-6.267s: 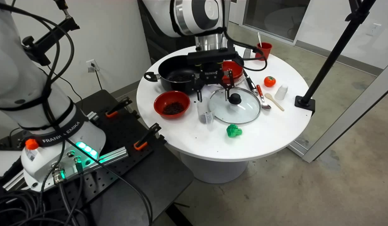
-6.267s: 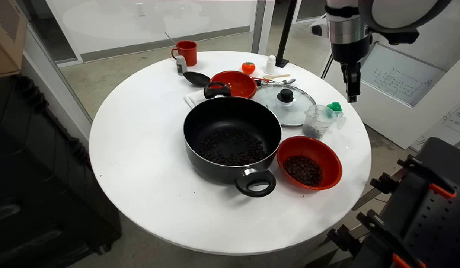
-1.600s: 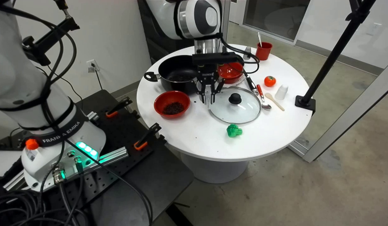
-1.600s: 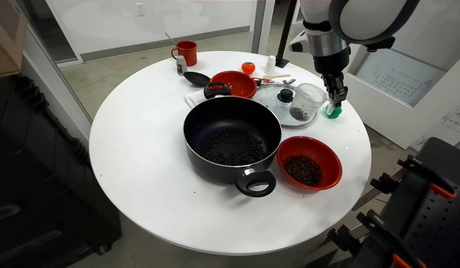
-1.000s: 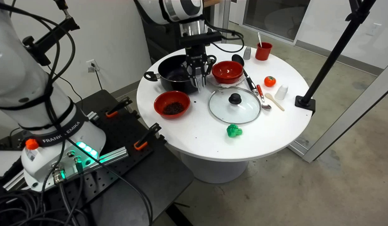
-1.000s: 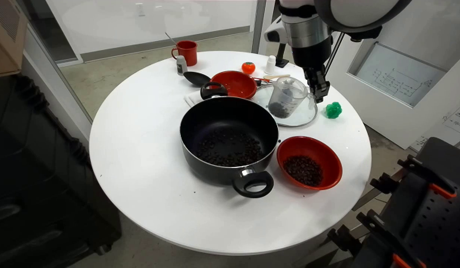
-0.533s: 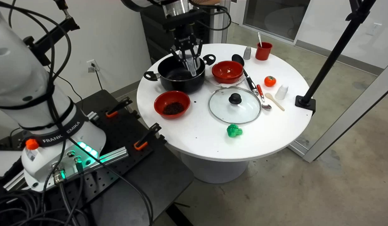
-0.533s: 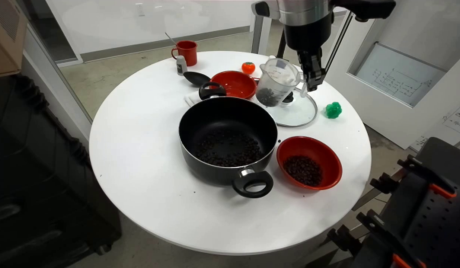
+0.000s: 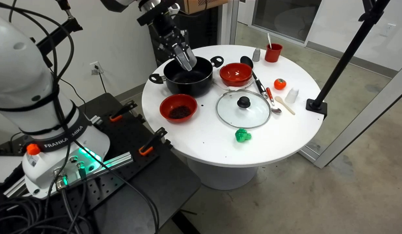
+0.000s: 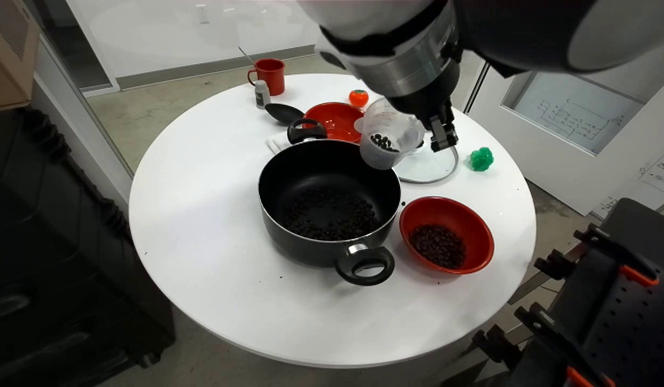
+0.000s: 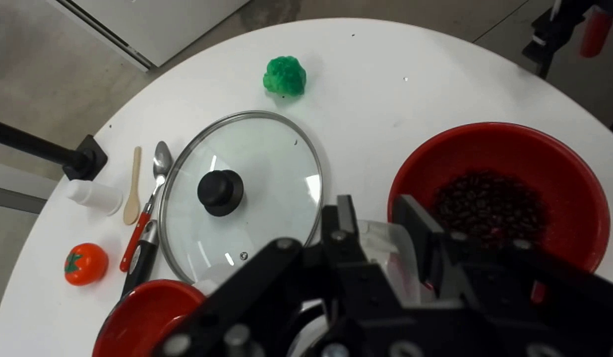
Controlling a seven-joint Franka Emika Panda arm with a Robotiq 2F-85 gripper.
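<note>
Clear measuring cup, dark beans inside: tilted above the far right of the black pot in an exterior view; gripper clamped on its handle, presumably leaving the mouth free.

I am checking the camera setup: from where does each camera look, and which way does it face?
Wrist view: on the arm end, looking down past the tool at the glass lid; tool shows.
In an exterior view: high beside the base, facing down toward the table; base, arm and tool show.
In an exterior view: high at the table side nearest the pot, facing down across both; arm end and tool show.
Both exterior views share the table, pot and red mug.
</note>
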